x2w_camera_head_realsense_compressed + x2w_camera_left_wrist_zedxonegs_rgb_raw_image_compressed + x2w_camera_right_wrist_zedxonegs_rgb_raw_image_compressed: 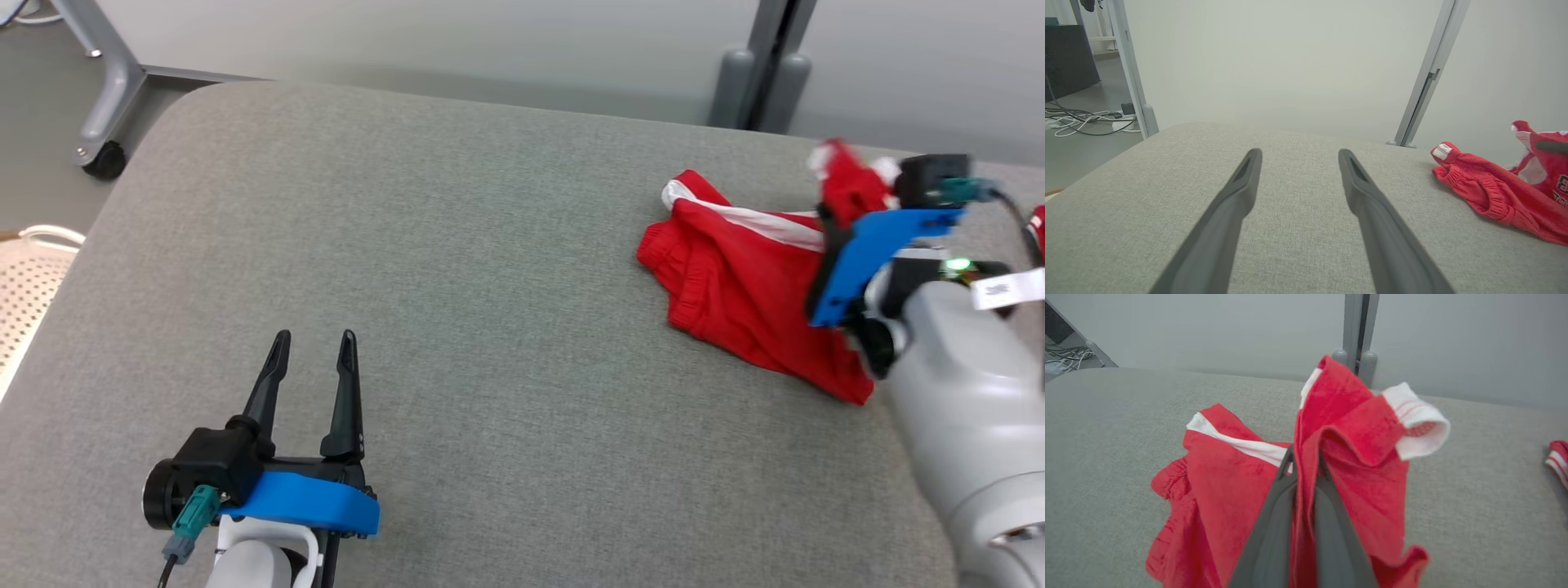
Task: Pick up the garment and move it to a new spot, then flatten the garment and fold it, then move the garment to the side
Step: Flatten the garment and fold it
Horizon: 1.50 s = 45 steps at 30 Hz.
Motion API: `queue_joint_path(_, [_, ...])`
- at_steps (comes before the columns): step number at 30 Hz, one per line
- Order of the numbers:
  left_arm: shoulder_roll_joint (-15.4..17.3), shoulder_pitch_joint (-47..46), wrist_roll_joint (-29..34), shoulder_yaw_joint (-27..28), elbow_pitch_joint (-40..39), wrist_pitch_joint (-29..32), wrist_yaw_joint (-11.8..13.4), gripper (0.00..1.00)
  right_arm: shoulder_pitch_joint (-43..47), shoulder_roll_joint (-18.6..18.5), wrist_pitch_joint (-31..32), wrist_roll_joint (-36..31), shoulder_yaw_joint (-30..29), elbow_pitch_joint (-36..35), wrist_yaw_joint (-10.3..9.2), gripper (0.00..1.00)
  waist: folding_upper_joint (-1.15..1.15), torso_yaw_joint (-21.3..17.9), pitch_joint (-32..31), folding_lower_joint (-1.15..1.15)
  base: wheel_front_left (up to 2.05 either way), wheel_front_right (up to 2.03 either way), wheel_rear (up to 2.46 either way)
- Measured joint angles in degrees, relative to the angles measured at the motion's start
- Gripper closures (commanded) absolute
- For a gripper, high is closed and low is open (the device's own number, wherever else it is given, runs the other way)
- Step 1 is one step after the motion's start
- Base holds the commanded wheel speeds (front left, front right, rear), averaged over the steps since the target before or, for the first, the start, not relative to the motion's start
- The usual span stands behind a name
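**Right gripper pinches red garment at the worktop's far right; left gripper wide and empty**

In the head view, the red garment with white trim lies crumpled at the far right of the grey fabric worktop. The right gripper is at its right end, where a bunch of cloth stands up off the surface. The left gripper sits well apart at the near left, fingers spread and nothing between them.

The right wrist view makes the grip plain. The right gripper is closed narrow on a fold of the garment, and a white cuff flops over above the fingertips. Another red-and-white piece lies at the right edge.

The left wrist view looks low across the worktop through the wide left gripper. It adds the garment's gathered elastic hem resting on the fabric, dark and white print on the lifted part, and cables on the floor.
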Motion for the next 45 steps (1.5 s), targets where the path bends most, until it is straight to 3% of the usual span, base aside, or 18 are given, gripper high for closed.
queue_joint_path(4, [0.01,-0.11,-0.45,-0.34,0.77,0.00,0.00,0.00,-0.42,4.58,1.75,-1.44,0.86,0.05,0.00,1.00,0.00,2.00,-0.15,0.00,0.00,0.00,0.00])
queue_joint_path(13, [0.03,-0.47,-0.96,-0.97,0.89,0.00,0.00,0.00,-0.70,6.41,4.32,-4.17,-0.58,0.07,0.00,1.00,0.00,5.45,1.07,0.00,0.00,0.00,0.00])
queue_joint_path(14, [0.03,-0.50,-1.02,-1.00,0.90,0.00,0.00,0.00,-0.72,6.56,4.78,-4.47,-0.71,0.07,0.00,0.38,0.00,5.71,1.30,0.00,0.00,0.00,0.00])
queue_joint_path(15, [0.03,-0.57,-1.03,-1.07,0.94,0.00,0.00,0.00,-0.71,6.69,5.19,-4.75,-0.88,0.07,0.00,0.00,0.00,5.93,1.50,0.00,0.00,0.00,0.00])
queue_joint_path(19, [0.03,-0.96,-1.31,-1.02,1.00,0.00,0.00,0.00,-0.73,7.30,4.99,-4.92,-1.13,0.02,0.00,0.00,0.00,6.38,1.90,0.00,0.00,0.00,0.00])
queue_joint_path(21, [0.03,-0.97,-1.38,-0.81,1.02,0.00,0.00,0.00,-0.71,7.66,5.02,-1.57,-0.93,-1.16,-0.01,0.00,0.00,6.19,1.78,0.00,0.00,0.00,0.00])
queue_joint_path(25, [0.04,-0.86,-1.34,-0.07,1.20,0.00,0.00,0.00,1.27,7.75,8.44,12.87,9.13,-13.30,-0.01,0.00,0.00,5.45,1.22,-0.01,0.00,0.00,0.00])
queue_joint_path(28, [0.05,-0.10,-1.00,0.99,1.02,0.01,0.00,0.00,4.12,7.98,8.29,15.80,12.24,-19.63,-0.01,0.00,0.00,3.93,0.67,0.00,0.00,0.00,0.00])
queue_joint_path(30, [0.03,0.08,-0.54,0.87,0.93,0.00,0.00,0.00,5.38,6.03,8.23,17.06,12.59,-22.79,0.00,0.00,0.00,3.03,-0.01,0.00,0.00,0.00,0.00])
queue_joint_path(34, [0.07,0.61,-0.08,0.75,0.89,0.00,-0.01,0.00,8.82,-1.04,8.05,15.74,10.83,-24.72,-0.01,0.00,0.00,1.52,-1.32,-0.01,0.00,0.00,0.00])
queue_joint_path(38, [0.45,0.68,-0.02,-0.20,1.05,0.00,0.00,0.00,12.11,-6.31,6.59,9.71,7.99,-22.71,-0.01,0.00,0.00,0.77,-1.94,-0.01,0.00,0.00,0.00])
queue_joint_path(41, [0.68,0.37,-0.02,-0.71,1.05,0.00,-0.01,0.00,13.86,-8.06,5.02,3.78,6.58,-20.97,-0.01,0.00,0.00,0.59,-1.67,-0.01,0.00,0.00,0.00])
queue_joint_path(44, [1.09,-0.21,0.02,-1.11,1.05,0.00,-0.01,0.00,15.19,-7.12,3.86,0.44,4.15,-19.29,-0.01,0.00,0.00,0.56,-1.25,0.00,0.00,0.00,0.00])
queue_joint_path(45, [1.20,-0.23,0.09,-1.24,1.07,0.00,-0.01,0.00,15.55,-6.39,3.42,-0.62,3.46,-18.97,-0.01,0.27,0.00,0.58,-1.12,0.00,0.00,0.00,0.00])
